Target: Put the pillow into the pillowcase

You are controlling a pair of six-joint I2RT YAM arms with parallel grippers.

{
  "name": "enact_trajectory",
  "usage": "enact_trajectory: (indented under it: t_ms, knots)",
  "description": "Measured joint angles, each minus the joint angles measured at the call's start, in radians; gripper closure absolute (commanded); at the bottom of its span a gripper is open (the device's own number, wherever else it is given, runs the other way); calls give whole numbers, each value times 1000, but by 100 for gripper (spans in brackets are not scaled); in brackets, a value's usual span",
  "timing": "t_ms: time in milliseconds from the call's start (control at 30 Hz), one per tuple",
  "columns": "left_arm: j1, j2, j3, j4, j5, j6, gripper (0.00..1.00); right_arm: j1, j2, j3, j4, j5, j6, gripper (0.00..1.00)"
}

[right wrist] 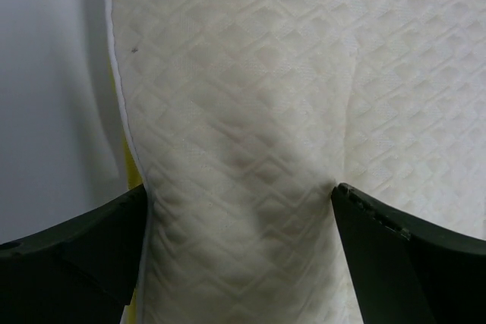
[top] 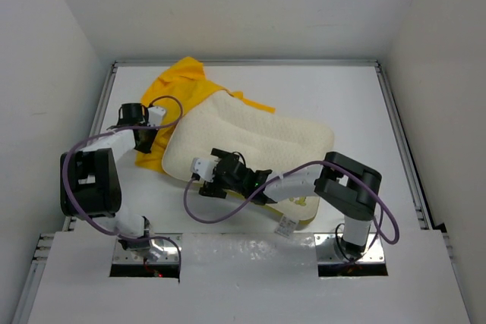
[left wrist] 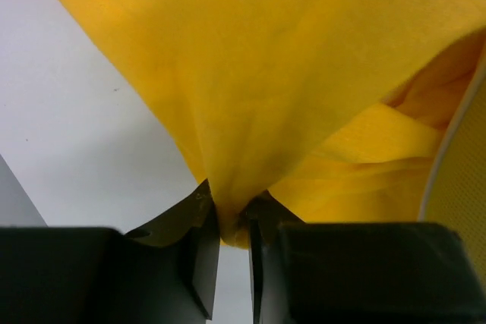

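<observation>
Left gripper (left wrist: 234, 225): nipped shut on a fold of thin, limp pillowcase (top: 178, 85), upper left of the top view; right gripper (right wrist: 239, 202): spread wide astride the lower-left edge of the pillow (top: 258, 138), mid-frame on the bench (top: 334, 89). Probably light and squashy, so best squeezed deep at an edge; apparently not yet inside the pillowcase.

You have open white tabletop (top: 357, 96) along the far edge and to the right of the plump cream-white quilted pillow (top: 266, 138), which lies across the middle. At the far left the crumpled bright yellow fabric pillowcase (top: 182, 85) lies heaped. The black-and-white left arm (top: 91, 180) crowds the strip beside the left metal rail (top: 104, 104).
</observation>
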Motion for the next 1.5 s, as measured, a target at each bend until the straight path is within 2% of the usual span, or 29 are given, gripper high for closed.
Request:
enact_trajectory:
  t_ms: [133, 167, 233, 267, 333, 633, 767, 1000, 1133, 1367, 1500]
  knots:
    - [0, -21, 0, -8, 3, -6, 77, 2, 31, 19, 15, 25, -6, 21]
    - [0, -35, 0, -13, 4, -7, 78, 2, 39, 25, 15, 31, -6, 34]
    - [0, -71, 0, -16, 4, -10, 91, 2, 50, 36, 17, 43, -9, 52]
    - [0, -90, 0, -14, 3, -13, 100, 2, 55, 42, 18, 50, -8, 80]
    - [0, -118, 0, -12, 1, -18, 100, 2, 64, 52, 23, 71, -13, 99]
    - [0, -206, 26, -120, 60, -24, 99, -3, 82, 119, -7, 108, 43, 100]
    - [-2, -272, 62, -192, 113, -23, 100, -33, 76, 182, -44, 82, 147, 100]
    - [-49, -357, 107, -278, 191, 31, 100, -140, 107, 412, -84, 41, 358, 100]
    - [-74, -370, 112, -291, 187, 61, 100, -196, 115, 434, -96, 11, 459, 100]
    - [-88, -370, 172, -389, 272, 105, 100, -211, 250, 591, -168, 25, 548, 100]
    - [-179, -369, 193, -400, 306, 118, 100, -216, 317, 656, -180, 80, 669, 100]
